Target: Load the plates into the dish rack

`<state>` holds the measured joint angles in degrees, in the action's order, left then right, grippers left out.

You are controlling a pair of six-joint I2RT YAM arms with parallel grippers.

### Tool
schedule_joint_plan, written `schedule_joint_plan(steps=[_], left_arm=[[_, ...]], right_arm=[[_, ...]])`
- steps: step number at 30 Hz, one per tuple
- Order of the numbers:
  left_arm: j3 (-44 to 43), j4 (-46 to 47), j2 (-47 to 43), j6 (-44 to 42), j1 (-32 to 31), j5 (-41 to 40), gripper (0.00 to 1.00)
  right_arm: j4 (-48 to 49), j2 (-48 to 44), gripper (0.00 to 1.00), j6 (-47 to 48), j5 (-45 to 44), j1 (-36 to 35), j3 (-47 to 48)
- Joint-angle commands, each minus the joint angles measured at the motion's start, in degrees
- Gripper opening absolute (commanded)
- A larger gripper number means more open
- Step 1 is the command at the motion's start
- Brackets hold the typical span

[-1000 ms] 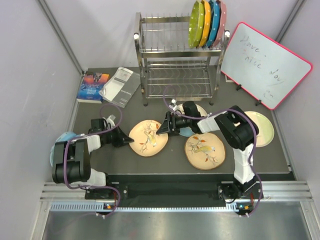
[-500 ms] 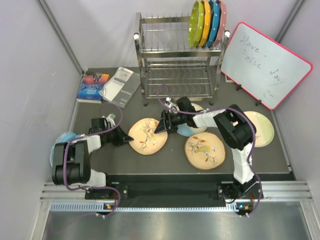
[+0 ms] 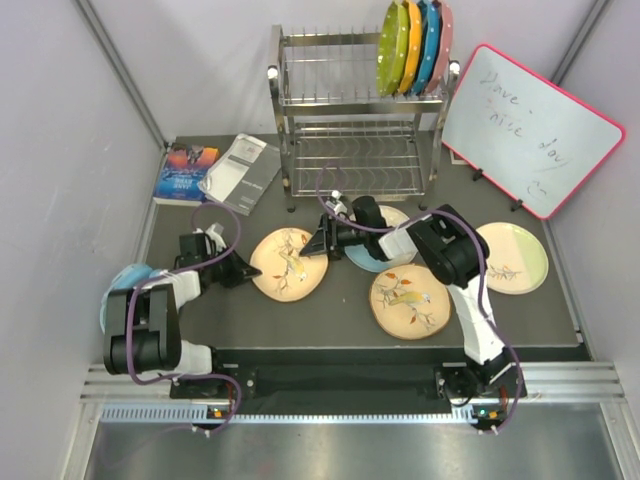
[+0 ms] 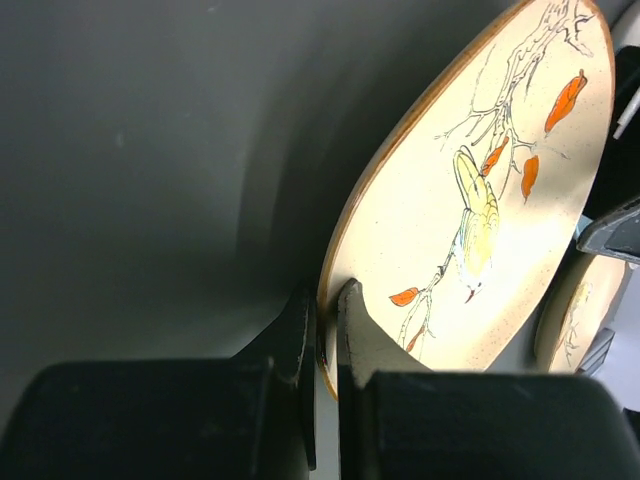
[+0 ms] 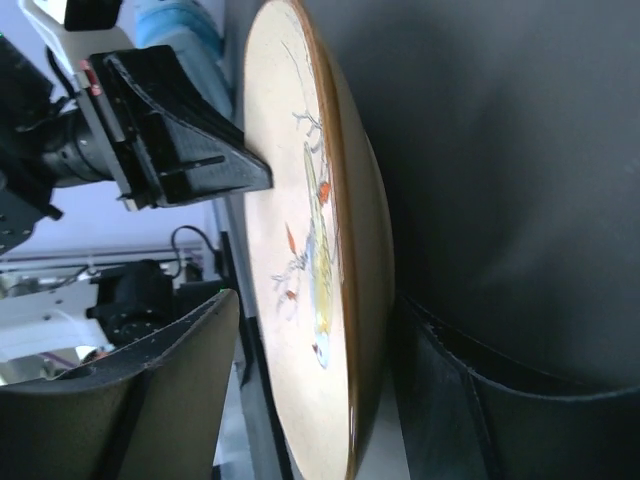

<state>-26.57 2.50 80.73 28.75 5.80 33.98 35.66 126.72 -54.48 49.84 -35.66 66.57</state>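
Note:
A tan-peach plate (image 3: 288, 262) with a bird and branch sits left of centre, its left edge raised off the dark mat. My left gripper (image 3: 243, 270) is shut on its left rim (image 4: 328, 300); the painted face (image 4: 480, 200) takes up the upper right of the left wrist view. My right gripper (image 3: 320, 243) straddles the opposite rim (image 5: 315, 310), jaws still apart with a gap on the face side of the plate (image 5: 300, 200). A second tan plate (image 3: 410, 300), a white and light blue plate (image 3: 375, 255) and a cream and green plate (image 3: 512, 257) lie flat. The dish rack (image 3: 350, 150) stands behind.
Several coloured plates (image 3: 415, 45) stand in the rack's upper tier at the right. A whiteboard (image 3: 530, 130) leans at the back right. A book (image 3: 188, 172) and a grey booklet (image 3: 240, 172) lie at the back left. A blue object (image 3: 122, 283) sits by the left arm.
My right gripper has reached left onto the plate's right rim and its jaws have narrowed. The plate and the left gripper have shifted slightly left and back.

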Motion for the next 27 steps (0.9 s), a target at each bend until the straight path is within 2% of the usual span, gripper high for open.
schedule_joint_plan(steps=[1,4,6,11,14,17,18,20,23,24,27], left_arm=[[1.08,1.36,3.47,-3.09,-8.18,7.86,0.00],[1.17,1.98,3.73,-3.18,-8.18,9.09,0.00],[1.17,1.98,3.47,-3.26,-8.18,8.92,0.00],[1.08,0.58,2.33,-3.26,-8.09,6.98,0.00],[0.82,-0.74,1.02,-3.44,-7.91,5.75,0.00],[0.47,-1.36,0.22,-3.62,-7.74,4.44,0.00],[0.20,-1.27,-0.04,-3.53,-7.74,4.17,0.00],[-0.41,-1.62,-0.31,-3.79,-7.74,2.77,0.00],[-3.65,-5.22,-1.09,-6.76,-7.65,1.27,0.24],[-4.45,-7.05,-1.36,-7.82,-7.65,0.83,0.26],[-7.09,-9.79,-1.71,-10.91,-7.65,-0.49,0.25]], right_arm=[[17.83,1.34,0.52,-9.61,20.12,-14.08,7.61],[6.67,0.81,0.54,-2.05,19.42,-14.70,8.75],[4.07,0.29,0.53,1.56,19.24,-14.96,9.20],[-4.35,-1.99,0.42,8.67,17.40,-14.53,9.20],[-11.65,-4.89,0.31,14.91,15.29,-13.21,8.32],[-19.29,-9.72,0.10,22.64,12.74,-11.81,6.13],[-21.31,-12.00,0.00,24.40,12.21,-11.63,5.34],[-26.59,-14.38,0.00,29.15,10.45,-11.28,4.54],[-33.35,-20.43,0.00,34.34,7.91,-11.10,4.53],[-37.72,-21.50,0.00,35.83,6.68,-11.01,4.89],[-42.76,-25.02,0.00,41.02,4.39,-11.10,5.33]])
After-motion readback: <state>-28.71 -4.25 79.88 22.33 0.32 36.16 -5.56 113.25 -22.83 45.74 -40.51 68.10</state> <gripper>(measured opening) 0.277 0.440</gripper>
